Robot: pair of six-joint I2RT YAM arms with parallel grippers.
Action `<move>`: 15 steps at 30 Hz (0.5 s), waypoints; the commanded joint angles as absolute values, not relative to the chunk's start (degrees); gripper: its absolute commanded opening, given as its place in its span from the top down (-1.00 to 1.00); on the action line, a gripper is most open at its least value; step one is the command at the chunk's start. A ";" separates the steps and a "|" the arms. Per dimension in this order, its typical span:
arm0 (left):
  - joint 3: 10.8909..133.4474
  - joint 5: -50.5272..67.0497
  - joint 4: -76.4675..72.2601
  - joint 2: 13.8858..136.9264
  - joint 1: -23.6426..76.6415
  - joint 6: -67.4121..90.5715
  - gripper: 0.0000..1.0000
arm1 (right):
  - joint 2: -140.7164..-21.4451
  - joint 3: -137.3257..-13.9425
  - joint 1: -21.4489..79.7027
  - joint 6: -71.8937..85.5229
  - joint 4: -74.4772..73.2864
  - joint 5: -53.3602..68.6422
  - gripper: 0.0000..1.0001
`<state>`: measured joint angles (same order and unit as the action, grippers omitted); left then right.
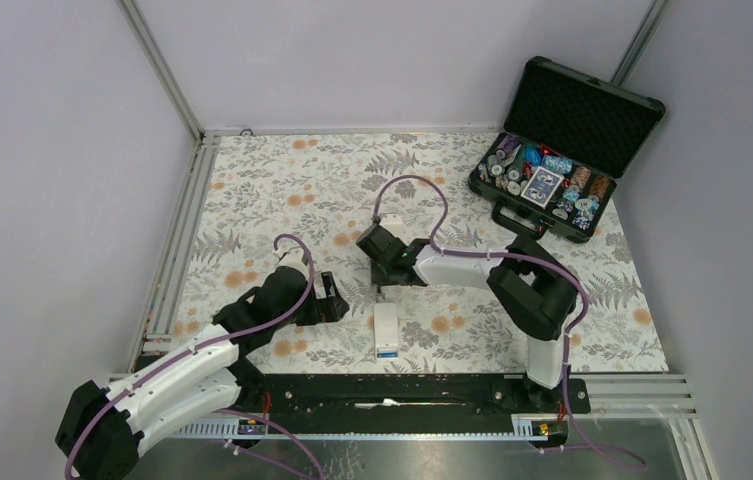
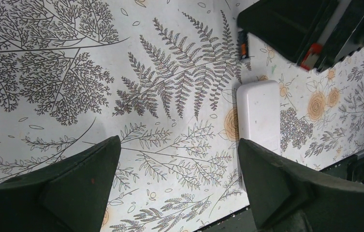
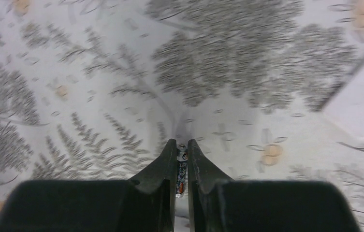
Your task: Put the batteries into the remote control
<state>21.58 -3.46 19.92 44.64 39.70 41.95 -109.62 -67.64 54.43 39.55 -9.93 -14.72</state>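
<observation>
The white remote control (image 1: 386,322) lies back up near the table's front edge, with a bright blue bit (image 1: 387,351) at its near end. It also shows in the left wrist view (image 2: 258,115). My right gripper (image 1: 379,291) hovers just beyond the remote's far end; in the right wrist view the gripper (image 3: 180,143) is shut on a slim battery (image 3: 182,166) held lengthwise between the fingers. My left gripper (image 1: 329,300) is open and empty to the left of the remote, jaws wide apart (image 2: 180,159).
An open black hard case (image 1: 552,170) with poker chips and cards stands at the back right. The floral cloth (image 1: 272,190) covers the table. A black rail (image 1: 382,390) runs along the near edge, metal frame posts at the left.
</observation>
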 commanded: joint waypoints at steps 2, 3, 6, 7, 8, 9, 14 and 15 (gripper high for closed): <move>21.88 -3.43 18.55 43.86 39.37 41.33 -0.98 | -104.06 -63.61 50.26 40.56 -12.07 -19.34 0.90; 21.88 -3.35 18.47 43.98 39.36 41.31 -0.98 | -103.34 -63.07 49.81 40.76 -12.12 -19.61 0.89; 22.05 -3.04 18.37 44.33 39.37 41.31 -0.98 | -101.49 -61.16 48.80 40.88 -12.13 -20.73 0.89; 22.10 -2.99 18.37 44.38 39.37 41.31 -0.98 | -100.60 -60.46 48.43 40.87 -12.05 -20.93 0.89; 22.10 -2.87 18.33 44.38 39.37 41.31 -0.98 | -99.84 -59.64 48.12 40.75 -12.05 -21.00 0.89; 22.08 -2.83 18.22 44.45 39.37 41.31 -0.98 | -99.15 -58.82 47.94 40.50 -12.04 -20.84 0.89; 22.47 -2.01 17.48 45.35 39.37 41.09 -0.98 | -95.28 -54.42 47.81 37.79 -12.12 -18.74 0.91; 22.56 -1.76 17.29 45.74 39.37 41.05 -0.98 | -94.48 -53.42 47.81 37.24 -12.08 -18.23 0.91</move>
<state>21.58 -3.16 19.81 44.84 39.68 41.93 -99.07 -56.34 48.14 39.31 -11.46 -18.35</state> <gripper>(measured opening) 0.989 0.143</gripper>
